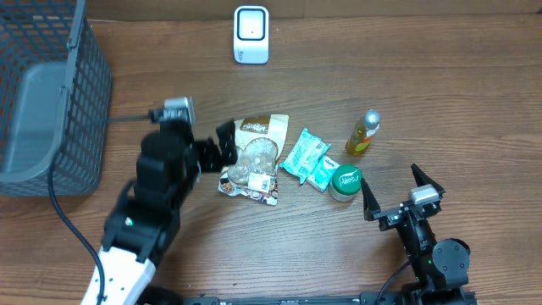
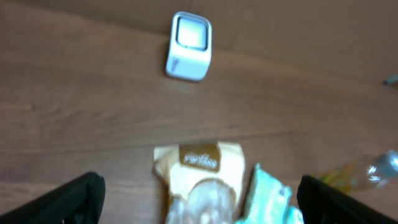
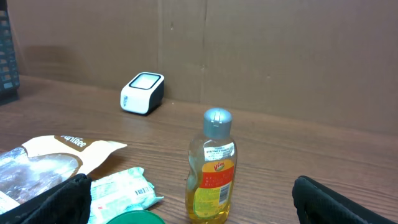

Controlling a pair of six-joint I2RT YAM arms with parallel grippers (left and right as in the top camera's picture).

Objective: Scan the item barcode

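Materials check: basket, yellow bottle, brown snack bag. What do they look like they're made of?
Basket: looks like grey-blue moulded plastic; the open grid shows.
Yellow bottle: likely clear glossy plastic; the liquid shows through, silver-grey cap.
Brown snack bag: thin printed plastic film, creased, with a clear window showing the contents.

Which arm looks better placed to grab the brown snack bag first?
Probably the left: the left fingers, open, frame the brown snack bag; the right fingers sit farther off, beside the green-lidded jar.

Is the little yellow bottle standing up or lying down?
Standing up: the small yellow bottle with the silver cap sits on its base, cap on top.
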